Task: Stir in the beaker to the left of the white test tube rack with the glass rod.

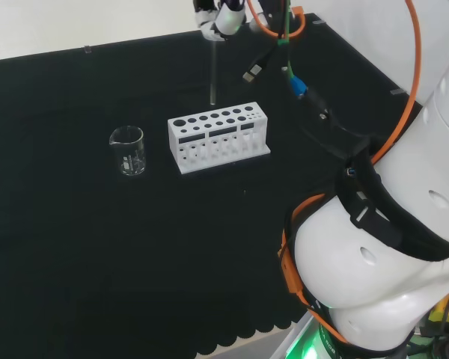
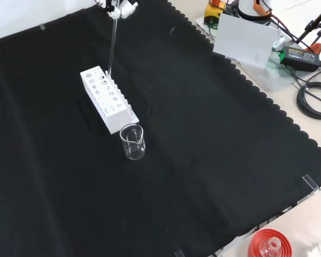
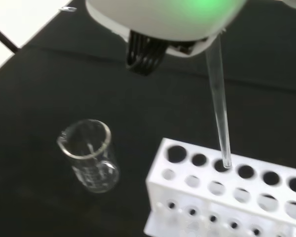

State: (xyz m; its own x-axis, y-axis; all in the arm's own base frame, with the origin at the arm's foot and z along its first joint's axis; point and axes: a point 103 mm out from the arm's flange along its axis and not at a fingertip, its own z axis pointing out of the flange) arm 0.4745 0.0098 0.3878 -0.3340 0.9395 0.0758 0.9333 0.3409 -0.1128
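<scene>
Hand (image 1: pixel 218 16) pinches rod (image 1: pixel 212 71) upright by its top, tip above rack (image 1: pixel 218 137), clear for carrying to beaker (image 1: pixel 128 150) beside rack.

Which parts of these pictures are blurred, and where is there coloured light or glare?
Wrist view: the robot hand is a blurred white shape with a green glow; the beaker and glass rod are sharper. Head view: a green glow sits at the bottom edge.
</scene>
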